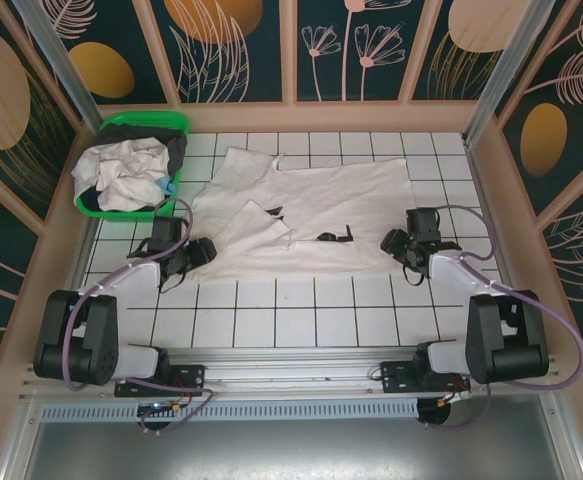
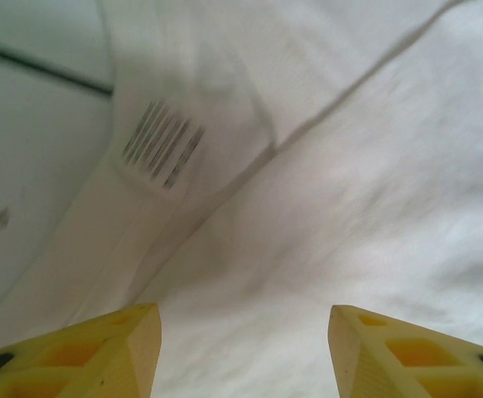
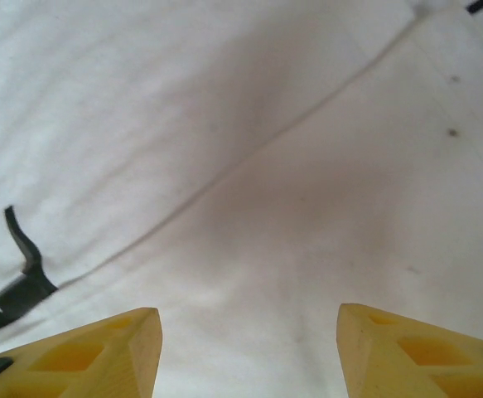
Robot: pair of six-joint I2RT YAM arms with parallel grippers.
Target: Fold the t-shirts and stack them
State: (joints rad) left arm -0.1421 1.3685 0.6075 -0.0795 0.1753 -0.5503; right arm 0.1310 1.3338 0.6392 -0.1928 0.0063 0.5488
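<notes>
The left gripper (image 2: 241,352) has its two yellow fingers (image 2: 113,352) apart, with nothing pinched between them. Through the gap shows the off-white cloth of the t-shirt (image 2: 349,207), close beneath the tips. Ahead of the fingers a stitched seam (image 2: 340,99) runs slantwise across the cloth. To its left sits a barcode-like patch (image 2: 163,143) of dark stripes. Past the cloth's edge on the left lies the bare white tiled table (image 2: 26,149), crossed by a dark grout line.

The right gripper (image 3: 249,352) likewise has its yellow fingers (image 3: 415,352) apart and empty, poised low over the same shirt. Another seam line slants across the cloth here, and a piece of the black print (image 3: 17,282) shows at the left edge of the wrist view.

From above, the t-shirt (image 1: 341,200) lies spread across the middle and far part of the table (image 1: 291,300). Its right half is fairly flat. Its left half is rumpled, with a flap (image 1: 256,225) turned over onto the body. Bits of the black print (image 1: 336,237) peek out near the shirt's middle. The left gripper (image 1: 199,252) is at the shirt's near left edge and the right gripper (image 1: 396,240) at its near right edge.

In the far left corner stands a green basket (image 1: 146,122) holding a heap of crumpled garments (image 1: 121,175), white and dark, near the shirt's left side.
</notes>
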